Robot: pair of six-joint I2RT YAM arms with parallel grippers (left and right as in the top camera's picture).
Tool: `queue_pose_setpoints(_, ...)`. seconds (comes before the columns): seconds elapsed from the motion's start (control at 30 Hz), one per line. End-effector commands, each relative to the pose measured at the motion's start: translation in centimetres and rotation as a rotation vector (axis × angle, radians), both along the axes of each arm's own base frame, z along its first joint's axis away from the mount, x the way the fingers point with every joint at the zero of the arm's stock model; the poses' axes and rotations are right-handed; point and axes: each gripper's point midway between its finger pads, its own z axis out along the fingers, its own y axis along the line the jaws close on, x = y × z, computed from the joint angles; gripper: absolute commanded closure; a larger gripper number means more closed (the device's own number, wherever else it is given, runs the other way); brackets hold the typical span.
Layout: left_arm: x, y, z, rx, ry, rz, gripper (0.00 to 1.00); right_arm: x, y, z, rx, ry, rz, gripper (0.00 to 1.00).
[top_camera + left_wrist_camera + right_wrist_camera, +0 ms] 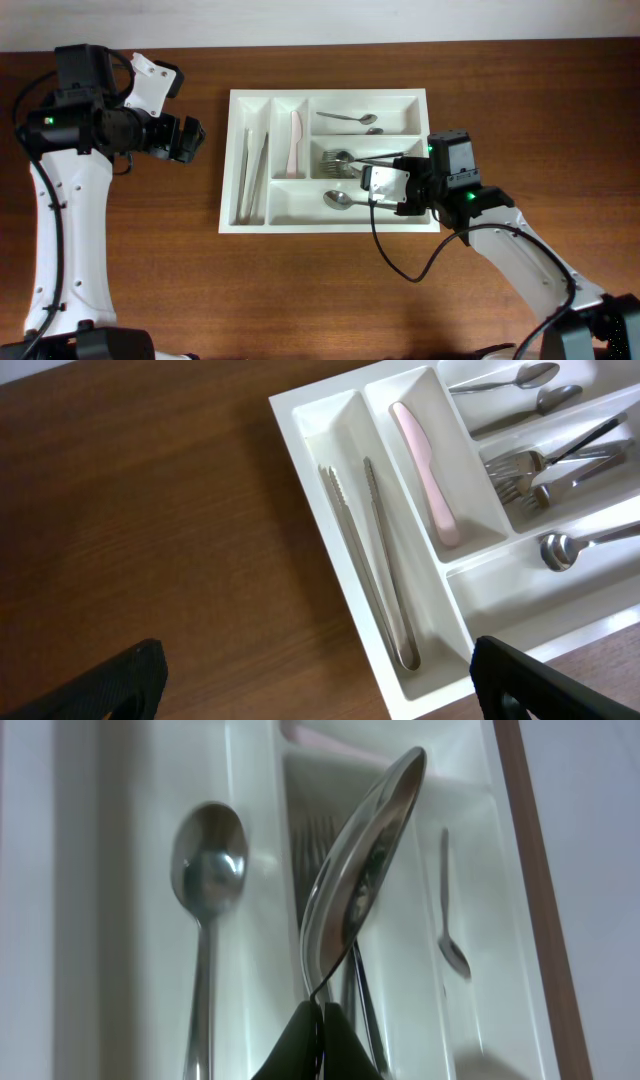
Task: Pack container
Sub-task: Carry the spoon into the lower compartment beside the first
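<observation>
The white cutlery container point(300, 227) lies at the table's middle; it also shows in the left wrist view point(315, 398) and fills the right wrist view point(120, 970). My right gripper point(375, 172) hovers over its right side. In the right wrist view it point(325, 1020) is shut on a steel spoon point(365, 860), bowl tilted up, above the forks point(340, 160). Another spoon point(205, 870) lies in the long compartment beside it. My left gripper point(190, 140) is open and empty over bare table left of the container, fingers wide apart in its own view point(320, 690).
Metal tongs point(252, 165) fill the leftmost upright compartment and a pink knife point(296, 145) the one next to it. Two spoons point(345, 118) lie in the far long compartment and one spoon point(340, 199) in the near one. Brown wooden table surrounds the container.
</observation>
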Motion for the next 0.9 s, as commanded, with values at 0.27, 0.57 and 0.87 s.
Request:
queue_pose_setpoints(0.27,-0.3,-0.2,1.1,0.001,-0.033,-0.016,0.01,-2.3,3.0,0.3,0.083,0.051,0.164,0.96)
queue_pose_setpoints(0.57,-0.3,-0.2,1.1,0.001,-0.033,-0.016,0.01,-3.2,3.0,-0.1,0.083,0.083,0.191,0.41)
queue_pose_setpoints(0.87,-0.3,-0.2,1.1,0.001,-0.033,-0.016,0.01,-2.9,2.4,0.3,0.103,0.079,0.176,0.11)
